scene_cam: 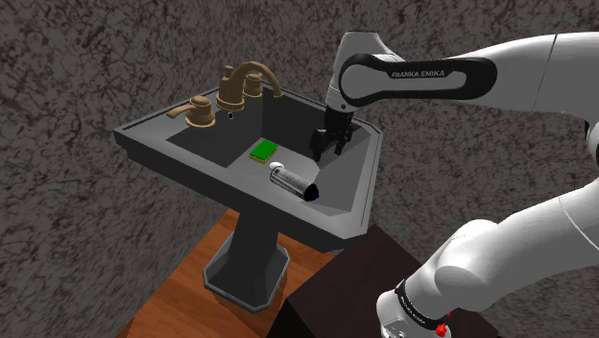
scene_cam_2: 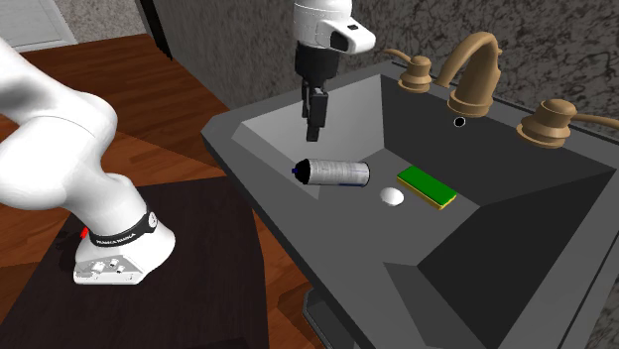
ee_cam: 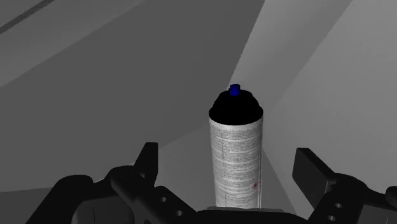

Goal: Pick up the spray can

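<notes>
Dark grey sink point(scene_cam: 356, 195) on a pedestal fills the scene, with a rough grey wall behind it. My claw point(ee_cam: 229, 165) hangs over the basin, its fingers point(ee_cam: 147, 160) spread wide and gripping nothing. Looking along it, the spray can point(ee_cam: 235, 159) lies between them, touched by neither. In the second exterior view the can point(scene_cam_2: 335, 174) lies on its side on the basin floor at five o'clock from my claw point(scene_cam_2: 314, 134), its black cap and blue nozzle pointing to nine o'clock. At three o'clock from the can lies a green sponge point(scene_cam_2: 427, 187), with a small white plug point(scene_cam_2: 392, 196) between them. A bronze tap point(scene_cam_2: 471, 69) stands at one o'clock on the rim.
</notes>
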Controlling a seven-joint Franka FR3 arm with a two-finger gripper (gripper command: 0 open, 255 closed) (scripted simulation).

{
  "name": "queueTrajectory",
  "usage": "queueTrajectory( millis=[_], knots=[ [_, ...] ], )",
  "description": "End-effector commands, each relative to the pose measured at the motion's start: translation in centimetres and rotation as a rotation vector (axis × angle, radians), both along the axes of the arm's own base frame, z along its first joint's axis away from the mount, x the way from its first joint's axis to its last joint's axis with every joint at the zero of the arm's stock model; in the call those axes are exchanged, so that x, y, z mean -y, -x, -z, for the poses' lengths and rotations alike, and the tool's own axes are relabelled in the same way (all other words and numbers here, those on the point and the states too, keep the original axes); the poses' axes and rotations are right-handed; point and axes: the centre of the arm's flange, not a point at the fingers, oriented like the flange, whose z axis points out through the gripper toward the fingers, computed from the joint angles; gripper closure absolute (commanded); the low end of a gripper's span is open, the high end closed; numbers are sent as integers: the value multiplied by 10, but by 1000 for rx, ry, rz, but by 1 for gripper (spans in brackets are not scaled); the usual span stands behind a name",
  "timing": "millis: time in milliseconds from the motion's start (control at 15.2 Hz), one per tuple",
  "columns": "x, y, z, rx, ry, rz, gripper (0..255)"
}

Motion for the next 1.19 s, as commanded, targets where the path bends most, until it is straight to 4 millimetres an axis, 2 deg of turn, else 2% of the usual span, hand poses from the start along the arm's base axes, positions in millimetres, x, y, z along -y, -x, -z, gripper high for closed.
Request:
queueTrajectory(
  millis=[0, 528, 990, 1122],
  knots=[
    [-4, -19, 24, -31, -12, 22, 0],
    [-15, -80, 119, -148, -57, 103, 0],
    [-15, -80, 156, -148, -57, 103, 0],
    [-15, -80, 159, -148, -56, 103, 0]
  ],
)
